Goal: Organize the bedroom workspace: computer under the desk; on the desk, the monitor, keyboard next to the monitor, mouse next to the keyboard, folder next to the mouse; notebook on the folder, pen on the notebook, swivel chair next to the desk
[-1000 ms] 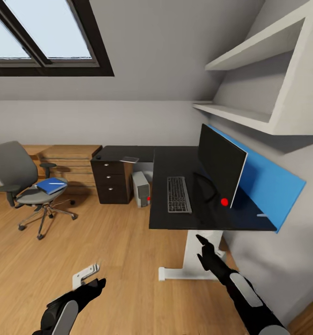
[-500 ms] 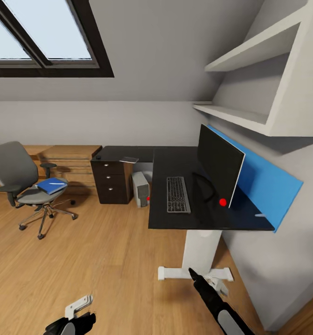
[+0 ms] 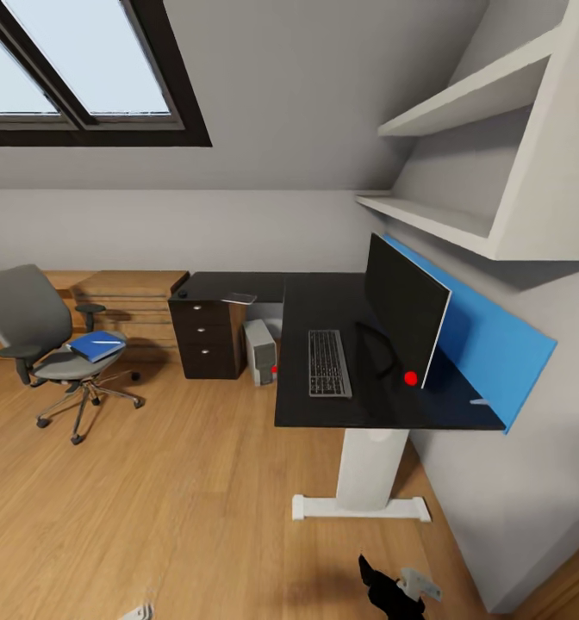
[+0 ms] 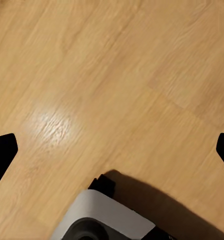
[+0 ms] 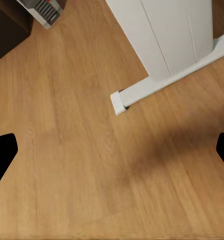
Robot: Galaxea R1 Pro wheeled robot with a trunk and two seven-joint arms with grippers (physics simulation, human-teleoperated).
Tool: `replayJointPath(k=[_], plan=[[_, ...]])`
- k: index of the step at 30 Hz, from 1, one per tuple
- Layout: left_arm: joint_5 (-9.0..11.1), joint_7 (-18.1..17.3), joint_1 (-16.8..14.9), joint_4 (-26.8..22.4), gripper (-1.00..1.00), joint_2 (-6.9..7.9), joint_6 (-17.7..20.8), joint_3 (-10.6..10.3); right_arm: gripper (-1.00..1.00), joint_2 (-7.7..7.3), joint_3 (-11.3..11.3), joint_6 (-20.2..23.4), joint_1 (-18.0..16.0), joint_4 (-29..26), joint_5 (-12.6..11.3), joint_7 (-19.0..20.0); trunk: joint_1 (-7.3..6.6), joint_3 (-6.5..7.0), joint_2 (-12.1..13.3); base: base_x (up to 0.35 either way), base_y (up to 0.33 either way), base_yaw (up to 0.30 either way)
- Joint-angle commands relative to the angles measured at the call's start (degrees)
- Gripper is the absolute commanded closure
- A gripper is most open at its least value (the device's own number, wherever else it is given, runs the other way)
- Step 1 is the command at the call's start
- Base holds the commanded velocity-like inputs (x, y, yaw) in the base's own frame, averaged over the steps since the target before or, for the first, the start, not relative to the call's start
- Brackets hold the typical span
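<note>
The left gripper [image 4: 112, 150] looks straight down at a wooden floor [image 4: 117, 75] of pale honey-coloured planks, their grain running on a diagonal. Its two black fingertips [image 4: 2, 150] show at opposite edges of the picture, set wide apart with nothing between them but bare floor. A soft bright sheen [image 4: 52, 125] lies on the boards near one fingertip. Close to the camera sits a grey and black part of the robot [image 4: 104, 217], casting a dark shadow [image 4: 162, 200] across the planks beside it.
</note>
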Motion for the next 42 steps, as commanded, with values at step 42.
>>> replayJointPath(k=[42], plan=[[0.3, -2.2, 0.0, 11.5, -1.0, -0.08, -14.8, -6.9, -1.0, 2.98, 0.5, -14.6, 0.0, 8.8, 2.0, -2.0, -2.42, 1.88, 4.4, 0.014, 0.116, 0.056]])
